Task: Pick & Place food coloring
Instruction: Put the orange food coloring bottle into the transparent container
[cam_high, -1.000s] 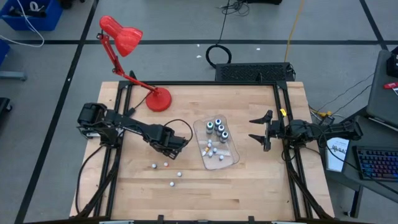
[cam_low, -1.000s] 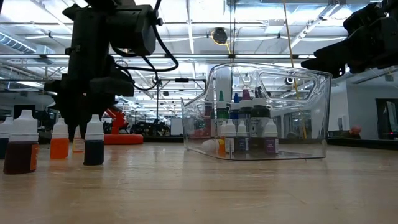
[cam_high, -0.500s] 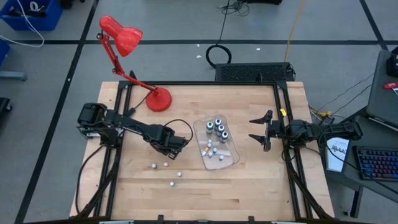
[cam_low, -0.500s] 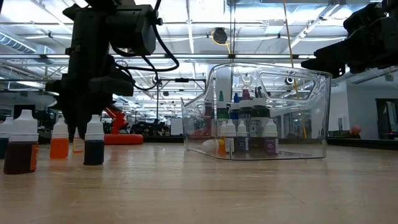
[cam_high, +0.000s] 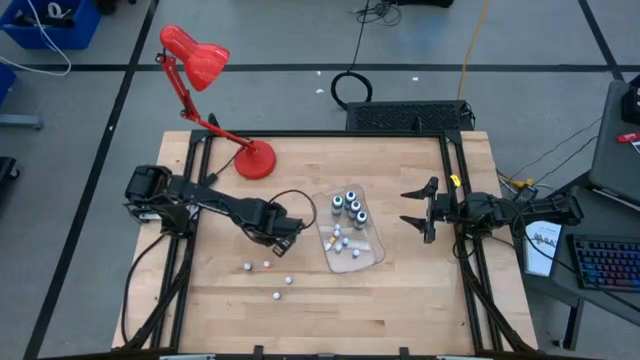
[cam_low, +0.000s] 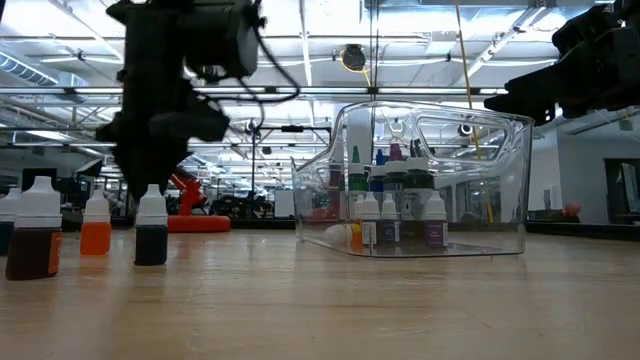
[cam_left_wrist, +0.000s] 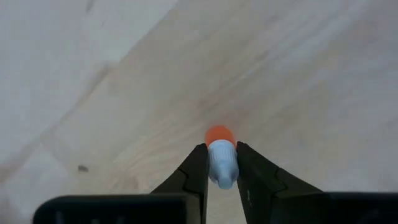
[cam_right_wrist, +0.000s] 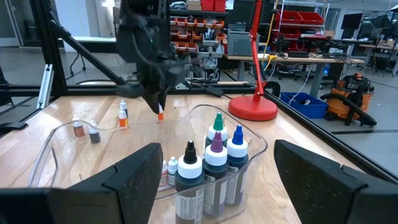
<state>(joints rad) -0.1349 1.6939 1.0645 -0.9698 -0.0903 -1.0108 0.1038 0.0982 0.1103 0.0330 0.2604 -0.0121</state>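
Table (cam_high: 400, 290): wooden, clear tray (cam_high: 372, 255) of bottles.
Left gripper (cam_left_wrist: 222, 163): clenched on orange-tipped bottle (cam_left_wrist: 221, 155), seemingly lifted.
Right gripper (cam_high: 412, 213): spread, idle.

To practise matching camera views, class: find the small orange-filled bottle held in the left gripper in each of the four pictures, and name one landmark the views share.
High view: hidden under the left gripper, beside the clear tray.
Low view: cannot pick it out behind the dark left arm, upper left.
Left wrist view: orange bottle centre, pinched between the fingers.
Right wrist view: small orange speck, left of centre, lifted off the table.
Shared landmark: the clear tray, in all but the left wrist view.
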